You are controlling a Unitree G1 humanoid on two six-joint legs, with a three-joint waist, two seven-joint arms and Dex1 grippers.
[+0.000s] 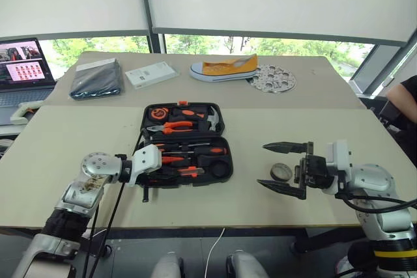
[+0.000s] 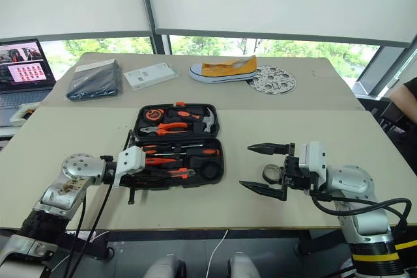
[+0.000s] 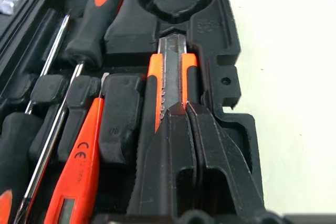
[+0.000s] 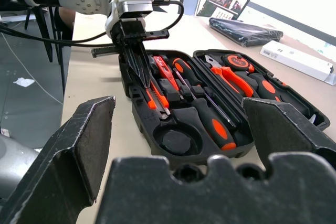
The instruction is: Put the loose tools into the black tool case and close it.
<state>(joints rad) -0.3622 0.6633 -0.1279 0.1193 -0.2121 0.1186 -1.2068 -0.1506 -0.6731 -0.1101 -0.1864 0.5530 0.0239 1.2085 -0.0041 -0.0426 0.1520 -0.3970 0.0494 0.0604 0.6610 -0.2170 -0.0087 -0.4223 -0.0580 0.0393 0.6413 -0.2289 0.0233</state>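
The black tool case (image 1: 229,154) lies open at the table's middle. Its near half holds two black-and-orange screwdrivers (image 1: 207,151), the orange tester screwdriver (image 3: 79,166) and the utility knife (image 3: 173,72), each in its moulded slot. The round recess (image 3: 176,1) is empty. My left gripper (image 3: 185,106) is shut, and its tips rest on the handle end of the knife. The small dark tape roll (image 1: 281,172) lies on the table to the right of the case. My right gripper (image 1: 282,167) hangs open and level there, one finger on either side of the roll as seen from above.
Pliers (image 1: 176,126), a hammer (image 1: 207,118) and a tape measure sit in the lid half. At the back are a yellow shoe (image 1: 225,68), a perforated metal disc (image 1: 273,79), a white box (image 1: 151,73) and a dark pouch (image 1: 96,79). A laptop (image 1: 23,63) stands far left.
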